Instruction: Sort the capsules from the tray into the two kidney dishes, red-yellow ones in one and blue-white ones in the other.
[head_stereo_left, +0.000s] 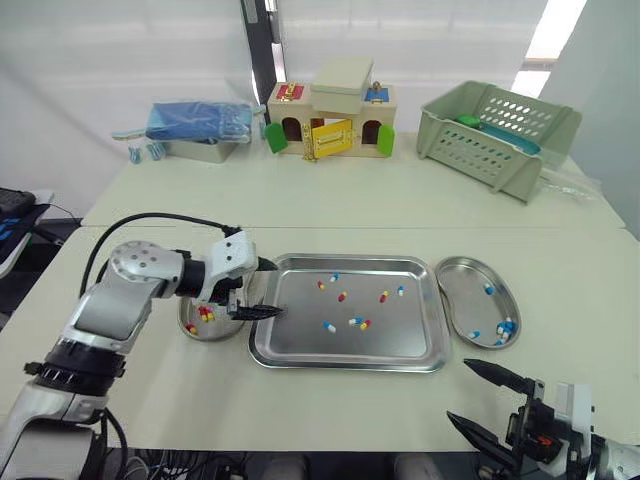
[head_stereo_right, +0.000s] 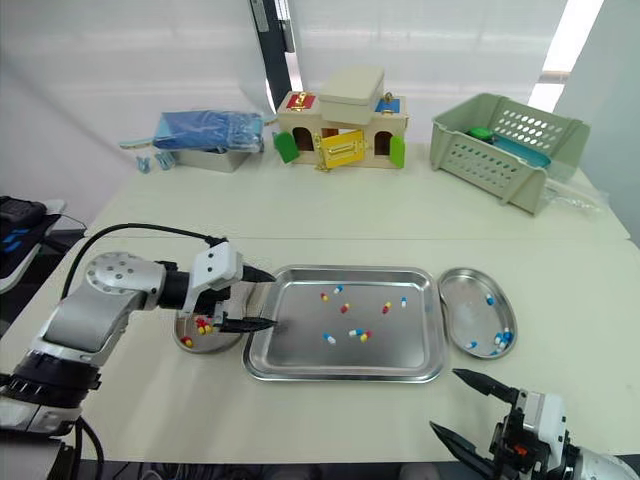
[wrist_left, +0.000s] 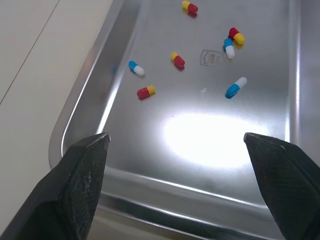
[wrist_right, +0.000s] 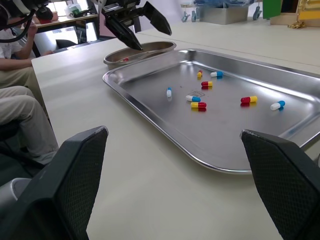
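Stretching wide, the tabletop (head_stereo_left: 350, 200) carries a steel tray (head_stereo_left: 300, 345) between two kidney dishes. The left arm (head_stereo_left: 120, 300), elbow bent, reaches sideways above the left kidney dish (head_stereo_left: 188, 328) of red-yellow capsules (head_stereo_left: 205, 314). The left gripper (head_stereo_left: 272, 289) hangs over the tray's left rim, jaws wide apart, empty. The right gripper (head_stereo_left: 460, 390) hovers by the tabletop's front edge, jaws spread, empty, near the right kidney dish (head_stereo_left: 465, 295) of blue-white capsules (head_stereo_left: 505, 327). Mixed loose capsules (head_stereo_left: 342, 296) lie mid-tray.

Tray (head_stereo_left: 300, 348) front strip bare; left gripper (head_stereo_left: 277, 290) over its left rim; left dish (head_stereo_left: 215, 338), right dish (head_stereo_left: 468, 300) flank it.
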